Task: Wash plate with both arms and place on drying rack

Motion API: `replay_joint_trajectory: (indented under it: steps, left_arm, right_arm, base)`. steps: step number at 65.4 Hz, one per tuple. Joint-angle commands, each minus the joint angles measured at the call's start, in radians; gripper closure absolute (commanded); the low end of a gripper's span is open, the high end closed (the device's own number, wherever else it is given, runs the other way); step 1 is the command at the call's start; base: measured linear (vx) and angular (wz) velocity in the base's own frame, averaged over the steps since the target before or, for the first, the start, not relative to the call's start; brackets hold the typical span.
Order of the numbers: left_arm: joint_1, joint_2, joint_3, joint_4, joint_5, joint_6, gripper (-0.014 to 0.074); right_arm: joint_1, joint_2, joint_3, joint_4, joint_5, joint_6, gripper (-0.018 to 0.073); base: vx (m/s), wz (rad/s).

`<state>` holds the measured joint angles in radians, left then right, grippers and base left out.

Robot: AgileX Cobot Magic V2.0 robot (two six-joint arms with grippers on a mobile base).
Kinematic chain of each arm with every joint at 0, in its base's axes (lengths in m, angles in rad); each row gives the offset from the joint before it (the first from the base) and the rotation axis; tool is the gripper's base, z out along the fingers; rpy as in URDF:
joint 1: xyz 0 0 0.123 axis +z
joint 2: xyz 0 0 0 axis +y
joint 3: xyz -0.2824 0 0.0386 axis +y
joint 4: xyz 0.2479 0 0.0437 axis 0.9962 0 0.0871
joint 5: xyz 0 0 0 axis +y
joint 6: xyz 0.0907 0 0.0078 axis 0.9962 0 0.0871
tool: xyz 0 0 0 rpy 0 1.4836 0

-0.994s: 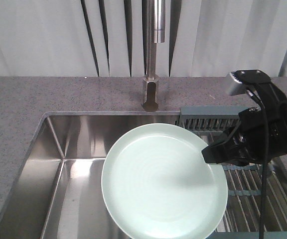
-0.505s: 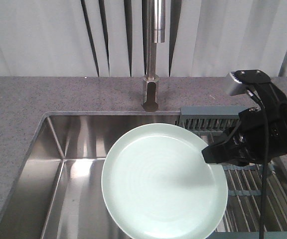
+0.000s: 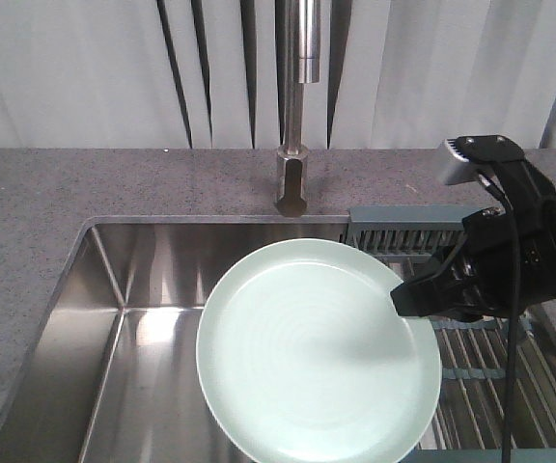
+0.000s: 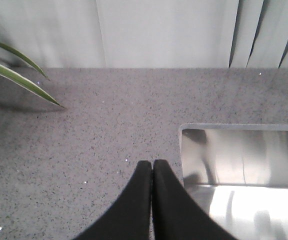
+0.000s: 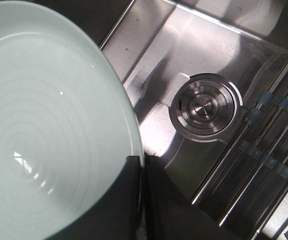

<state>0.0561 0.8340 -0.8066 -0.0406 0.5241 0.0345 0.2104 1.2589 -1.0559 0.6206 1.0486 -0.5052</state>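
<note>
The left gripper (image 4: 152, 164) is seen over the grey speckled table (image 4: 84, 135), just beside the corner of the steel sink (image 4: 244, 150). Its jaws are pressed together with nothing between them. Further right, the plate (image 3: 317, 352) is held above the sink basin, in front of the tap (image 3: 292, 183). Its right rim is clamped by the jaws of the right gripper (image 3: 415, 297), one on the upper face and one beneath. The drying rack (image 3: 471, 352) is seen at the sink's right end, under that gripper.

Black arm (image 3: 539, 256) with black cable (image 3: 509, 386), silver-grey block (image 3: 449, 164).
</note>
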Motion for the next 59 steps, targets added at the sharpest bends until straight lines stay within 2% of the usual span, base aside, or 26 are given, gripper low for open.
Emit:
replay_joint_trajectory:
  steps: [1, 27, 44, 59]
  left_arm:
    - [-0.003, 0.055, -0.034, -0.012, -0.056, 0.000, 0.0603]
    - [-0.003, 0.225, -0.044, -0.028, -0.032, 0.005, 0.0596]
    - [-0.003, 0.338, -0.156, -0.028, 0.131, 0.053, 0.0581]
    - [-0.003, 0.420, -0.265, -0.033, 0.207, 0.081, 0.0574]
  right_arm:
    - [-0.003, -0.027, -0.024, 0.046, -0.021, -0.004, 0.0561]
    - [-0.003, -0.027, -0.024, 0.046, -0.021, -0.004, 0.0561]
    - [-0.003, -0.027, -0.024, 0.046, -0.021, -0.004, 0.0561]
    - [-0.003, -0.027, -0.024, 0.046, -0.021, -0.004, 0.0561]
  base:
    - [0.00, 0.00]
    - [0.00, 0.00]
    - [0.00, 0.00]
    - [0.00, 0.00]
